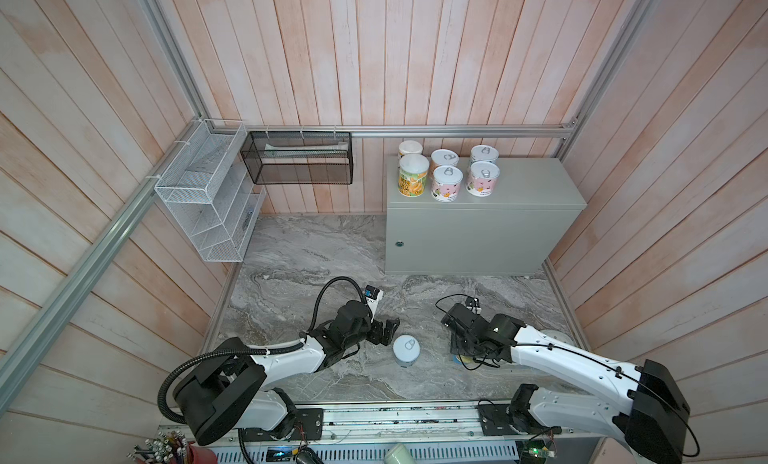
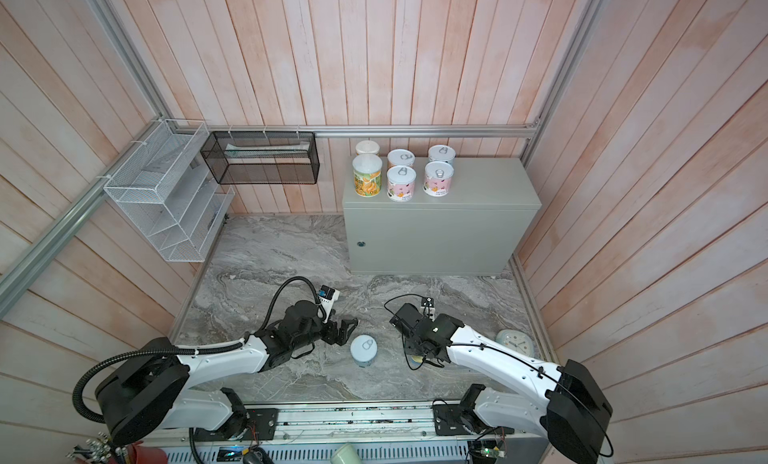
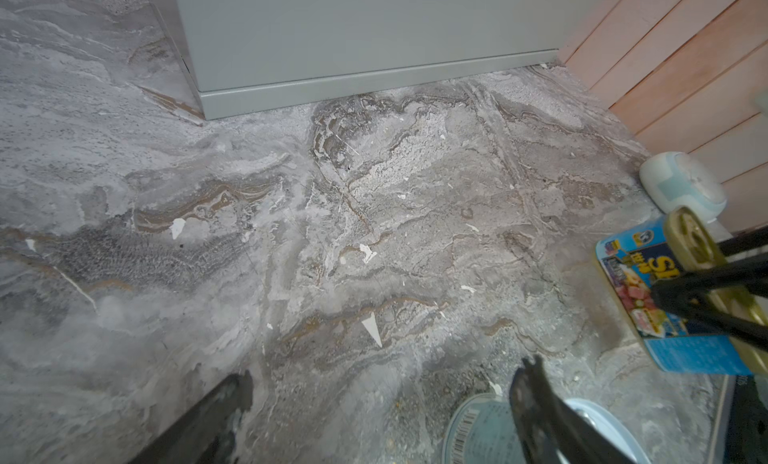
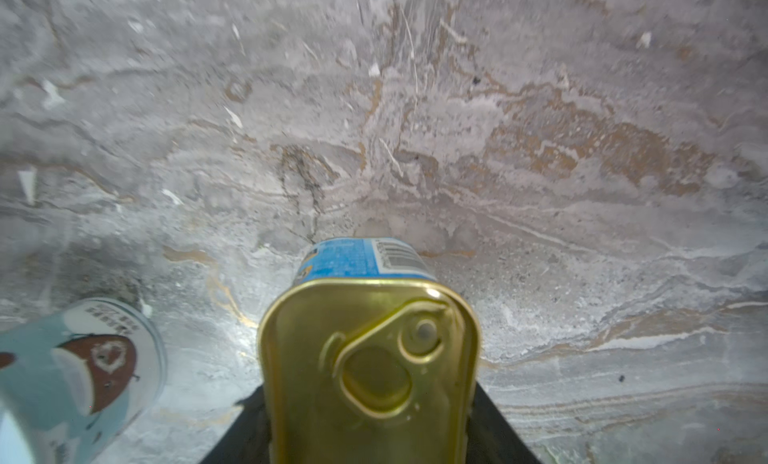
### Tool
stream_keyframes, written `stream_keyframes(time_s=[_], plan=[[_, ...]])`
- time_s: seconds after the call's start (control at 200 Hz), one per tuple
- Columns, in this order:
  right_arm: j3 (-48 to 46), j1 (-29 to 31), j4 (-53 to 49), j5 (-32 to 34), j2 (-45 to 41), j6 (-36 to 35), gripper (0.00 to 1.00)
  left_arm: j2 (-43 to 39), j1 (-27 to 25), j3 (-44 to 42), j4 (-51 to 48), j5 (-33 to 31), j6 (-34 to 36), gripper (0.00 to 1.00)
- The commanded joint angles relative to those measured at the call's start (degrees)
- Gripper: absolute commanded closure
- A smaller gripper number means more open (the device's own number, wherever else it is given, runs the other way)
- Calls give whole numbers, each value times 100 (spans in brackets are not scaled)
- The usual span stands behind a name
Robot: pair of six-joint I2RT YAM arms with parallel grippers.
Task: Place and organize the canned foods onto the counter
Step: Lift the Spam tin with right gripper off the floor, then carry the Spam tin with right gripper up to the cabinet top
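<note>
1. Left gripper (image 1: 385, 332) is holding nothing, jaws spread wide, sitting at 10 o'clock of the pale blue can (image 1: 406, 349), near but apart
2. Pale blue can is standing upright on the marble desk (image 1: 316, 250), pull-tab up, at 6 o'clock of desk centre in both top views
3. Right gripper (image 4: 370, 418) is pinching the gold oblong tin (image 4: 365, 358) across its sides, at 3 o'clock of the pale blue can; cannot tell whether the tin is touching the desk
4. Six cans (image 1: 447, 183) are standing in two rows on the grey metal box (image 1: 536, 183), at its 9 o'clock end; box is sitting at 1 o'clock of the desk
5. Round clock (image 2: 515, 342) is lying at 4 o'clock, beside the right arm
</note>
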Motion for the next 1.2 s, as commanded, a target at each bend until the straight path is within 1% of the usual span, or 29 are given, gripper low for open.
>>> stream_keyframes(time_s=[0.0,0.28,0.49,0.63,0.83,0.97,1.195], plan=[[355,26,-322,551,-219,12,66,40,-7,119,-13,29,-31,0],[1192,-7,-870,1651,-566,-35,68,42,-1,123,-17,38,-38,0],[1963,-427,-1105,1949,-586,-607,69,38,-1,120,-17,37,-35,0],[2421,-984,-775,1810,-660,-1370,69,66,-1,119,0,55,-52,0],[3030,-1708,-414,1575,-469,-2284,70,80,-5,126,-6,38,-35,0],[3499,-1992,-177,1493,-237,-2772,70,85,-7,129,-8,38,-34,0],[4323,-2316,101,1448,189,-3357,70,76,-5,131,-17,53,-37,0]])
